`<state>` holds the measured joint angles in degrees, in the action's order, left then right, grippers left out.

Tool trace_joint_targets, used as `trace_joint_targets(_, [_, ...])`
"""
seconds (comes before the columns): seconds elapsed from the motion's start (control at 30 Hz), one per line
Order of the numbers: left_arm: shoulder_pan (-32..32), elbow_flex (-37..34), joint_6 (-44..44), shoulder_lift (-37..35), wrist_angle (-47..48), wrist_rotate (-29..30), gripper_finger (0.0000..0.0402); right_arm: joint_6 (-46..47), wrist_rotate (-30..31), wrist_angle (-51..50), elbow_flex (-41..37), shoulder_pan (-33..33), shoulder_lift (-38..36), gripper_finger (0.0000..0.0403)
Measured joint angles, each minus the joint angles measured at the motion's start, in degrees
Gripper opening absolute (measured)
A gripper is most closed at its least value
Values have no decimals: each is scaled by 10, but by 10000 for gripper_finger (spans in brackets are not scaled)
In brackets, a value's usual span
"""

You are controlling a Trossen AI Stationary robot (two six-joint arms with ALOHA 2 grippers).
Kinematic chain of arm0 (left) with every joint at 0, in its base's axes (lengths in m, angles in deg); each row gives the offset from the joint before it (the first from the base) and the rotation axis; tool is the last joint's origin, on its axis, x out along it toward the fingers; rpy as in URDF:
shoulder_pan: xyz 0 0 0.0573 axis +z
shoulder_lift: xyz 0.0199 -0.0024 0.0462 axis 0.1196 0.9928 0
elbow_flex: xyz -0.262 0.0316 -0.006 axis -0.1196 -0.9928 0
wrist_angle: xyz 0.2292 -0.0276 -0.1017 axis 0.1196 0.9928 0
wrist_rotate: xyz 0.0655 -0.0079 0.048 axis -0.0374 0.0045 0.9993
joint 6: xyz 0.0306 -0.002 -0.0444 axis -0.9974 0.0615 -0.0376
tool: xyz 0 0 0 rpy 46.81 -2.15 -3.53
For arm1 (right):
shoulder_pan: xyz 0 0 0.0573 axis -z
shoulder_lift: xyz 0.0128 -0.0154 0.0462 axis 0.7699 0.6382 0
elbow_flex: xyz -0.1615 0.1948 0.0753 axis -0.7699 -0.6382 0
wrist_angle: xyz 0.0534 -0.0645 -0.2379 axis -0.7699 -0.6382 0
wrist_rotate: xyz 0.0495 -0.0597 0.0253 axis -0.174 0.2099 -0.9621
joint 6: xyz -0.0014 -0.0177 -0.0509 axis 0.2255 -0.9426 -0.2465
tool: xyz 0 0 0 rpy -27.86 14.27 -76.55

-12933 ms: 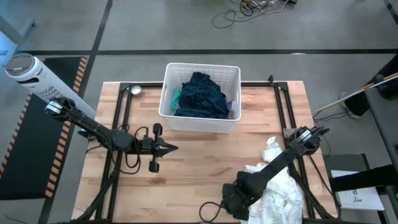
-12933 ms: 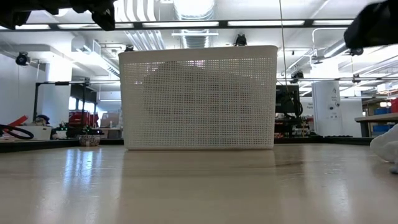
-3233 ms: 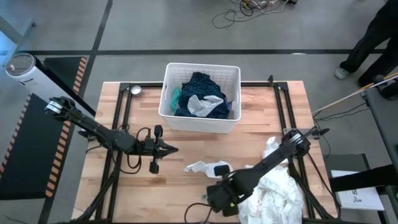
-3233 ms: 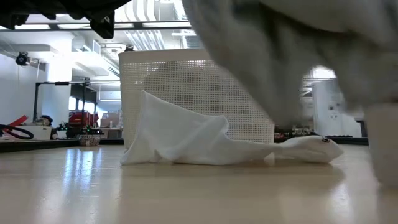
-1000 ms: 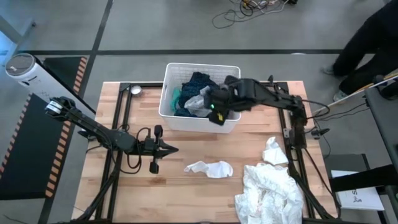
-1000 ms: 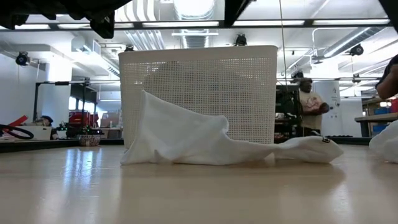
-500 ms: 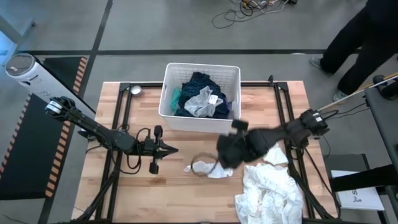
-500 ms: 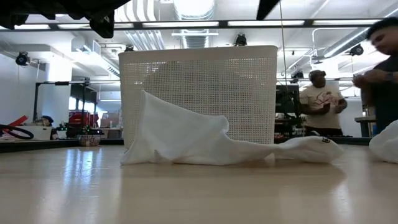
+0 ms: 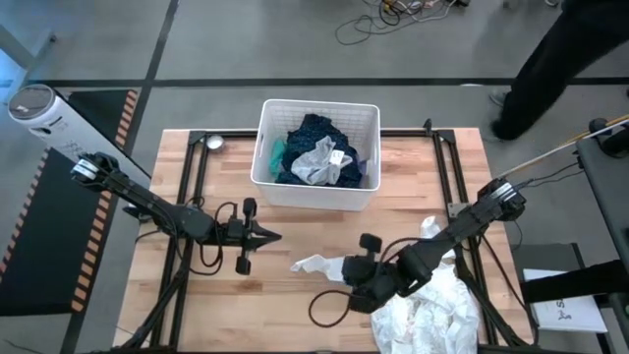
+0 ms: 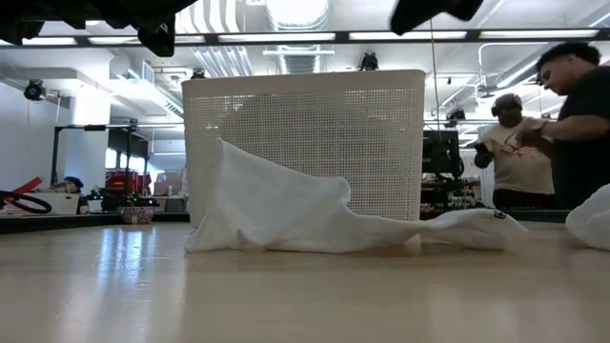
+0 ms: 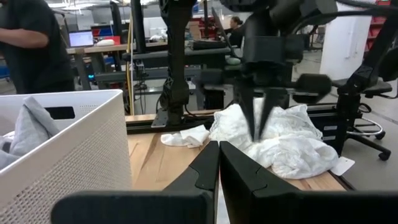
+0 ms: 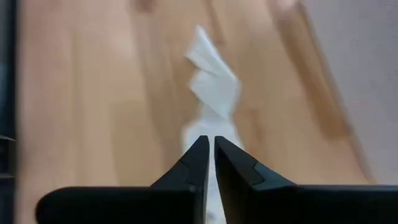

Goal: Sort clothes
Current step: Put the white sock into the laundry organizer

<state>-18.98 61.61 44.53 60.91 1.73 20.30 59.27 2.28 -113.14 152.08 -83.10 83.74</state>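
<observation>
Right tool (image 9: 362,280), tips closed and empty, hovers directly over the small white garment (image 9: 316,264), whose long axis runs along the counter (image 9: 285,315); left tool (image 9: 270,234), also closed, waits farther away.

One white basket (image 9: 316,194) on the table holds about four garments. Beside the basket lie one small white garment (image 9: 316,265) and one large white pile (image 9: 432,310). Two robot arms. Two people beyond the basket.

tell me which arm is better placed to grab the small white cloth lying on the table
Right. Its gripper hangs right over the small white cloth; the left gripper waits off to the side.
</observation>
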Motion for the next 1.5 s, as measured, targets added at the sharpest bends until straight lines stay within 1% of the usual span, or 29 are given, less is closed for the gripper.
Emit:
trace_joint_targets(0.1, [0, 0, -1, 0, 0, 0, 0, -12, -19, 71, -23, 0, 0, 39])
trace_joint_targets(0.2, [0, 0, -1, 0, 0, 0, 0, -17, -20, 124, -47, 1, 0, 82])
trace_joint_targets(0.37, [0, 0, -1, 0, 0, 0, 0, -6, -4, 174, -81, 12, 0, 165])
trace_joint_targets(0.5, [0, 0, -1, 0, 0, 0, 0, -4, -5, 201, -111, 31, 1, 216])
trace_joint_targets(0.57, [0, 0, -1, 0, 0, 0, 0, -4, -4, 217, -120, 43, 6, 233])
trace_joint_targets(0.67, [0, 0, -1, 0, -1, 0, 0, -4, -11, 218, -130, 62, 24, 246])
trace_joint_targets(0.77, [0, 0, -1, 0, -1, 0, 0, -9, -42, 244, -134, 79, 49, 250])
trace_joint_targets(0.9, [0, 0, -1, 0, -1, 0, 0, -30, -79, 297, -134, 100, 88, 245])
trace_joint_targets(0.97, [0, 0, -1, 0, -1, 0, 0, -34, -108, 314, -134, 112, 104, 240])
trace_joint_targets(1.07, [0, 0, -1, 0, -1, 0, 0, -38, -131, 323, -134, 129, 123, 218])
trace_joint_targets(1.17, [0, 0, -1, 0, -1, 0, 0, -41, -132, 318, -134, 139, 135, 171])
trace_joint_targets(1.23, [0, 0, -1, 0, -1, 0, 0, -52, -144, 318, -133, 140, 133, 121])
trace_joint_targets(1.33, [0, 0, -1, 0, -1, 0, 0, -79, -156, 287, -112, 138, 122, 32])
trace_joint_targets(1.37, [0, 0, -1, 0, -1, 0, 0, -90, -156, 271, -101, 135, 115, 17])
trace_joint_targets(1.4, [0, 0, -1, 0, 0, 0, 0, -98, -156, 251, -88, 132, 109, 12])
trace_joint_targets(1.5, [0, 0, -1, 0, -1, 0, 0, -115, -143, 194, -36, 126, 93, 13])
